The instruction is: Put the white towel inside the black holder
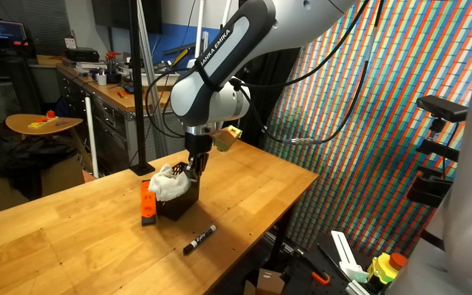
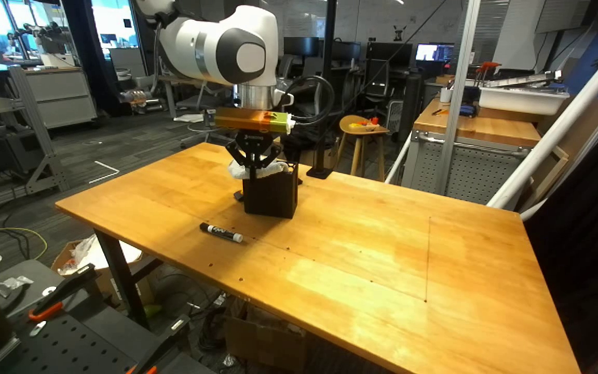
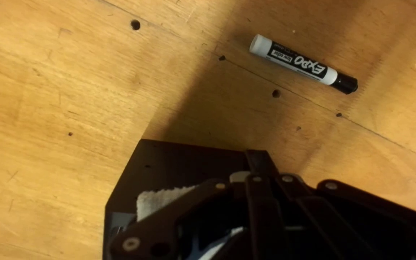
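Claw (image 2: 253,171): together, tips at the upper edge of the black holder (image 2: 272,200), near mid-frame in an exterior view. Whether it pinches the white towel (image 1: 169,185) cannot be told. Towel soft, textured, crumpled over the perforated holder's top, left of centre in an exterior view, part bulging outside. Just left of it, a flat orange-and-black bar (image 1: 148,199). Marker pen (image 3: 303,64): smooth cylinder, upper right in the wrist view. Table (image 2: 371,249): grained wood, small holes.
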Robot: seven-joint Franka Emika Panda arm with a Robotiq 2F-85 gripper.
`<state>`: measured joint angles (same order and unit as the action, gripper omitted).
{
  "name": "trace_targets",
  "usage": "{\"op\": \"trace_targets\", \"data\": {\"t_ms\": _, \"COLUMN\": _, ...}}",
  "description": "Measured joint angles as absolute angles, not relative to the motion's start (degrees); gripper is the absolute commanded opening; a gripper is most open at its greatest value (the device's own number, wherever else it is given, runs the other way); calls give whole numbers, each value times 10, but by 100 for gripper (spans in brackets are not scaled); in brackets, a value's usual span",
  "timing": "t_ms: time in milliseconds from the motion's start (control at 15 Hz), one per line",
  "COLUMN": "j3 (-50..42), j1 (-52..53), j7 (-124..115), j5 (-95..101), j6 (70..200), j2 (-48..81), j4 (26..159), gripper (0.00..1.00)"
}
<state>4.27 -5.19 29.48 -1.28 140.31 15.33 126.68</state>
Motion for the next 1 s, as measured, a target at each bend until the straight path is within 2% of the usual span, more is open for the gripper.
{"op": "trace_targets", "data": {"t_ms": 1000, "j3": 56, "j1": -52, "j7": 297, "j5": -13, "j6": 1422, "j2": 162, "j4": 1218, "gripper": 0}}
